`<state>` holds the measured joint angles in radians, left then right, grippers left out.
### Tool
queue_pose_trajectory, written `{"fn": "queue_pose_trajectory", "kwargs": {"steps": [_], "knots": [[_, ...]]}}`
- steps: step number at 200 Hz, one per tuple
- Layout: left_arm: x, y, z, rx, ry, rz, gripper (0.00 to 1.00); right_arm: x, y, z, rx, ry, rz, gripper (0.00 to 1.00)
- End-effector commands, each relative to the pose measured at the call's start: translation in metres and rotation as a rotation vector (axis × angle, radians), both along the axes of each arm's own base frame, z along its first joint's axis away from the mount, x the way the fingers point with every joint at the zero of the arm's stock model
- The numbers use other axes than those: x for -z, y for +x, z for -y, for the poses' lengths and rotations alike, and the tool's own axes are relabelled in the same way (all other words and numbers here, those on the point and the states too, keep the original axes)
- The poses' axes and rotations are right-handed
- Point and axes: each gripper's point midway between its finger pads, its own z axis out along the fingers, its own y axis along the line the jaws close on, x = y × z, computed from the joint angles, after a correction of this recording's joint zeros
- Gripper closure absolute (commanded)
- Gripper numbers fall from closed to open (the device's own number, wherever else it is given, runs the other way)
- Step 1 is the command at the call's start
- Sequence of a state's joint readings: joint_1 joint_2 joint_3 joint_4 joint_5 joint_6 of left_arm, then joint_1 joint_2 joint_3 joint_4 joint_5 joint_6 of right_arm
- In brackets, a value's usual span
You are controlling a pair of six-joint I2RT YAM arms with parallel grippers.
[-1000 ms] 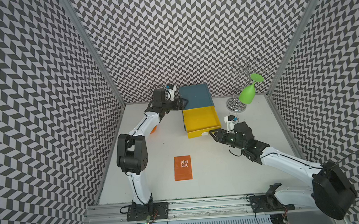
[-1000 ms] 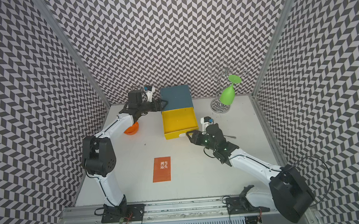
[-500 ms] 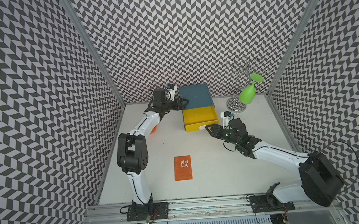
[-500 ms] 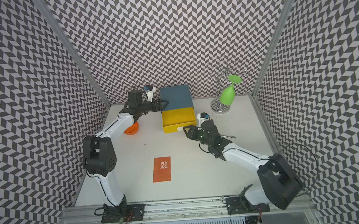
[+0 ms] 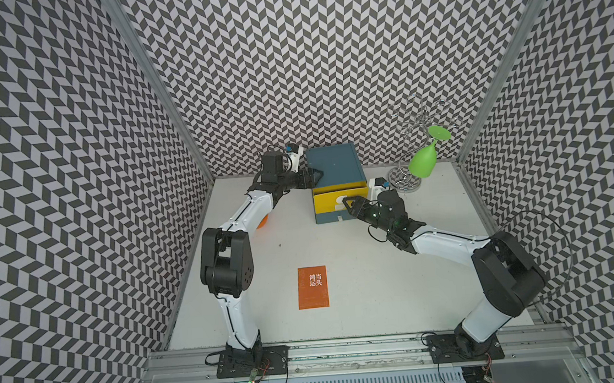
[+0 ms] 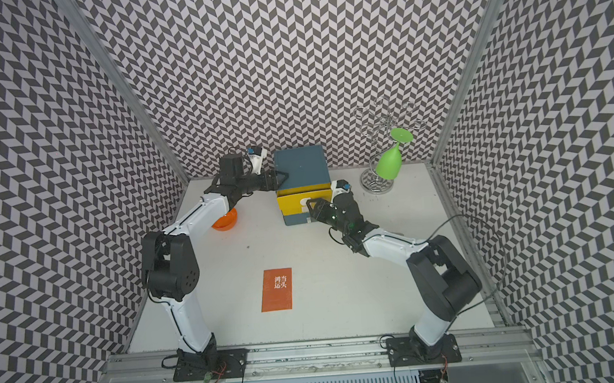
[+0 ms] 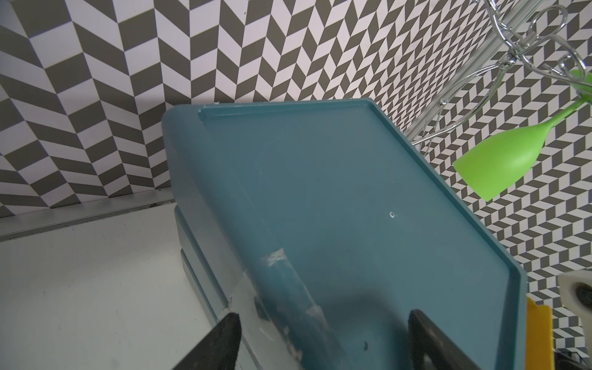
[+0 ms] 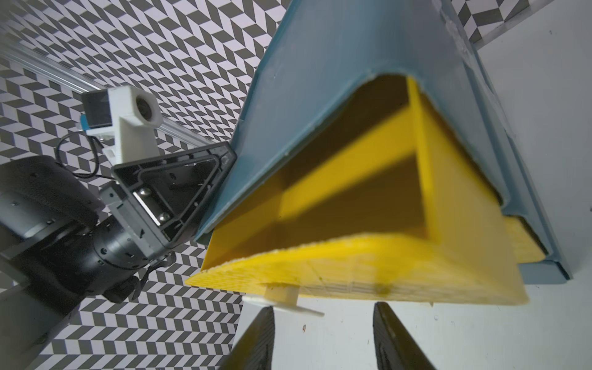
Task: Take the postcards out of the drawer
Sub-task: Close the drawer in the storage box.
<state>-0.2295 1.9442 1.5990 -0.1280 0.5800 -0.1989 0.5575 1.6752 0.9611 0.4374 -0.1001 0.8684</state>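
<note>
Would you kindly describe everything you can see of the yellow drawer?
The yellow drawer looks like ridged printed plastic: a flat front with a white half-round pull, an open-topped box behind. It sits slightly slid out of the teal cabinet, in its upper slot. No cards show in the visible part. The right gripper, jaws open, is at the pull; contact is unclear.

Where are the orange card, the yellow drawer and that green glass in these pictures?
orange card [image 5: 313, 287]: in a top view, on the middle of its face.
yellow drawer [image 5: 324, 201]: in a top view, on a bare part of its front panel.
green glass [image 5: 423, 162]: in a top view, on its bowl.
</note>
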Motion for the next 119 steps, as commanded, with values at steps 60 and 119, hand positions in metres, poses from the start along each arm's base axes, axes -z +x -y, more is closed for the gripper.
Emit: {"fn": "queue_pose_trajectory", "kwargs": {"steps": [60,119], "knots": [[0.026,-0.02,0.006,0.051,0.027,-0.081,0.18,-0.014,0.03,0.002,0.097,0.146,0.036,0.5],[0.024,-0.023,0.007,0.06,0.011,-0.084,0.18,-0.016,0.032,0.0,0.089,0.162,0.027,0.5]]}}
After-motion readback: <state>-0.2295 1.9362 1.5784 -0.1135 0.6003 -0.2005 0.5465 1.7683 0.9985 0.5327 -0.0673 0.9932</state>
